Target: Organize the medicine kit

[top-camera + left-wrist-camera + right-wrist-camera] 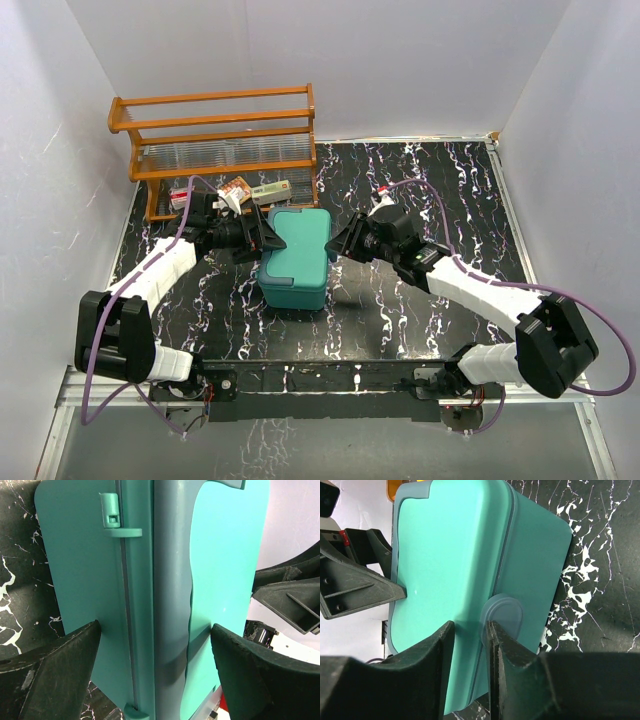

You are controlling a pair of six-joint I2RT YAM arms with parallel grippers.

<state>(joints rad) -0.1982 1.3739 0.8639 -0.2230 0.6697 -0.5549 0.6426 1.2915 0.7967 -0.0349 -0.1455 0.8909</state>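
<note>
Teal-green rounded-corner plastic box, the medicine kit (297, 262), is sitting lid-side up roughly mid-table on the black white-veined tabletop (380, 320), long sides running near-to-far. L gripper (265, 240) is sitting at its left long edge, spread wide. In the wrist view one black finger (60, 670) is lying low against the side wall and the other is resting its tip on the lid top, w/ the box's upper edge btwn them. A small teal hinge clip (116, 512) is showing further along that edge. R gripper (340, 243) is sitting at the opposite long edge, its fingers (435, 670) standing close together w/ only a narrow slot btwn. Teal lid is showing through the slot, and a rounded translucent latch tab (504, 616) is lying just beside one fingertip, partly tucked behind it; can't tell whether anything is being pinched. Room-wise, the far-left is getting tight: a few small cartons (270, 188) are lying just behind the kit's far edge, under the brown wooden slatted rack (215, 122) standing against the back wall. Bare tabletop is stretching out in front of the kit's near edge, and more widely to the right & far-right. White walls (400, 60) are closing the table in on left, back & right.
</note>
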